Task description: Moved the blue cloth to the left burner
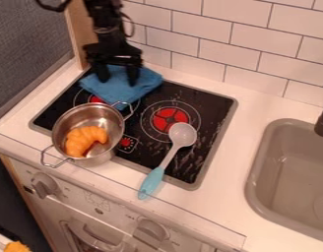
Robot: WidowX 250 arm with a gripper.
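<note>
The gripper (118, 80) hangs down at the upper left over the blue cloth, its two fingers spread apart and their tips at the cloth's upper part. Folded and slightly rumpled, the blue cloth (128, 92) lies on the stove's back left corner and covers part of the left burner (96, 99). A bit of that burner's red centre shows between the cloth and the pot. Whether the fingertips touch the fabric, I cannot tell.
A metal pot (113, 119) holding an orange croissant (85, 141) stands at the stove's front left, close to the cloth. A spoon (182, 134) with a turquoise handle crosses the right side. The sink (256, 170) is at right; a tiled wall (216, 47) rises behind.
</note>
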